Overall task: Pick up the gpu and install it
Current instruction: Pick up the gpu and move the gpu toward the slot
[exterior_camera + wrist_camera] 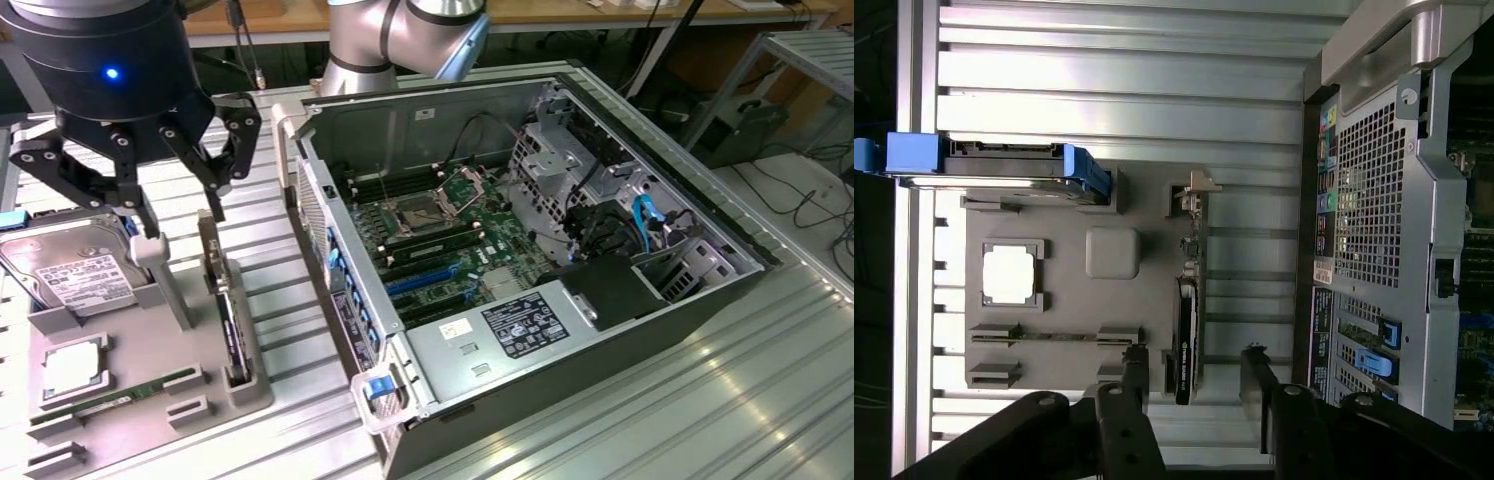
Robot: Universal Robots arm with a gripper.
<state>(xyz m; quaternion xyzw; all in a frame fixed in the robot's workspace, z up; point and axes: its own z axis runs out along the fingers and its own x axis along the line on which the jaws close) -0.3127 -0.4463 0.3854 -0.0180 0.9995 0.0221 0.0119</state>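
Note:
The gpu (230, 325) is a thin dark card standing on edge in a slot of the grey holder tray (160, 345), on the exterior view's left. In the wrist view the gpu (1187, 330) shows edge-on, with its pale metal bracket (1196, 190) at the far end. My gripper (180, 228) hangs above the tray, open, over the card's bracket end. From the wrist, my gripper (1197, 385) has one dark finger on each side of the card's line, with nothing between them.
An open PC case (534, 250) lies beside the tray, its motherboard and blue slots (427, 280) exposed. The tray also holds a hard drive (60, 265), a processor chip (74, 365) and a memory stick (120, 395). Everything rests on a ribbed metal table (747, 400).

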